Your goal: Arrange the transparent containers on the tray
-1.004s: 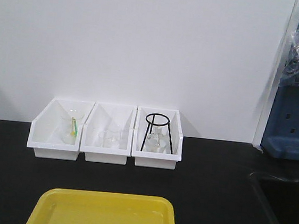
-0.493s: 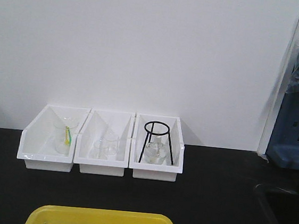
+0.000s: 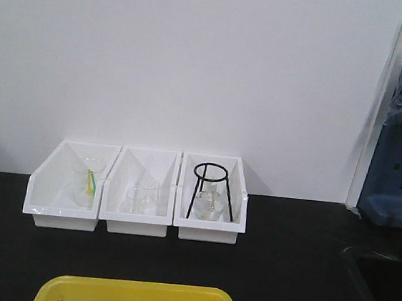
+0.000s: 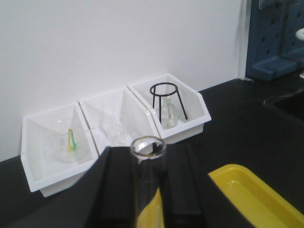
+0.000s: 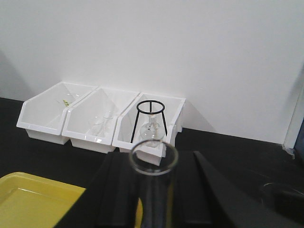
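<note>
Start of the job, by the look. Left gripper (image 4: 147, 199) is still, closed and empty, left of the yellow tray (image 4: 266, 202); right gripper (image 5: 153, 204) is still, closed and empty, right of it. Next move likely: open a gripper and reach for a container in the white bins.

The front camera looks straight over the worktop (image 3: 289, 268) at the back wall (image 3: 196, 64), from far off. The left wrist camera looks in from the left, past its own closed gripper fingers. The right wrist camera looks in from the right, past its own closed gripper fingers. All three see the white bins (image 3: 136, 224) and the yellow tray (image 3: 136, 286).
</note>
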